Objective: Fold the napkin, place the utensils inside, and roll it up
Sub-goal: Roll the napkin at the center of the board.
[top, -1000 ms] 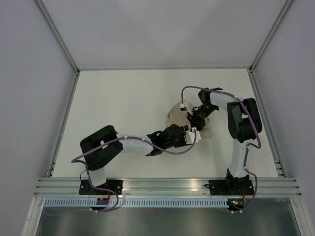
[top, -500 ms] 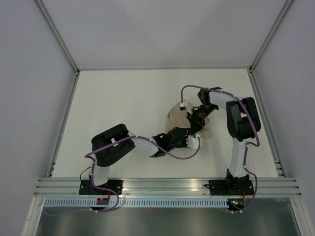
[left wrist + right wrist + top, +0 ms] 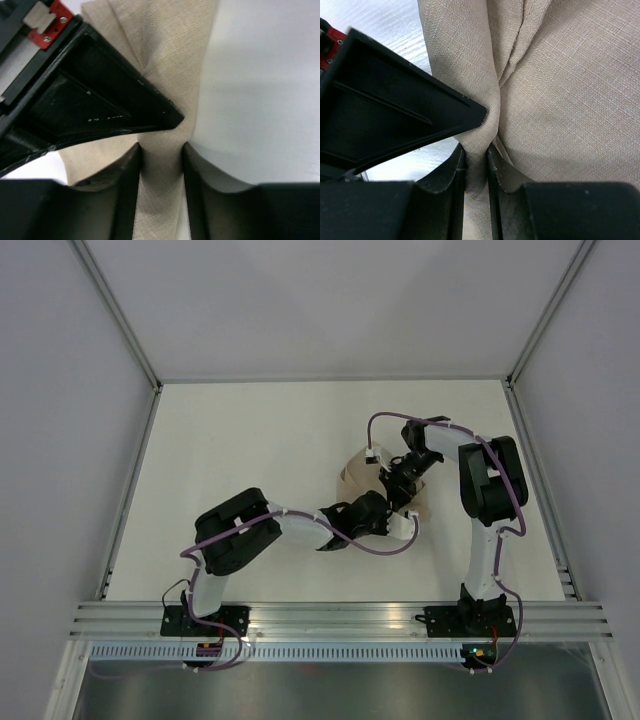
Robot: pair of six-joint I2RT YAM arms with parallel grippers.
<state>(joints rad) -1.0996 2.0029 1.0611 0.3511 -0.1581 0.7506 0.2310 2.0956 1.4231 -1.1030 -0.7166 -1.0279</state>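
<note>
The beige napkin [image 3: 352, 476] lies bunched in folds on the white table right of centre. My left gripper [image 3: 389, 516] is at its near edge. In the left wrist view a narrow band of the napkin [image 3: 165, 60] runs between the jaws and touches both, and the left gripper [image 3: 161, 150] is still closing on it. My right gripper [image 3: 398, 483] comes in from the far right. It is shut tight on a pinched fold of the napkin [image 3: 570, 75], as the right gripper [image 3: 476, 150] shows up close. The utensils are hidden.
A black wedge-shaped part [image 3: 100, 100] with a red tab fills the upper left of each wrist view, its tip against the cloth. The white table [image 3: 250, 440] is walled at the back and sides, with a metal rail [image 3: 340, 618] along the near edge.
The left arm's elbow has swung to the right and its wrist has turned beside the napkin's near edge. The right arm and the napkin have hardly moved.
</note>
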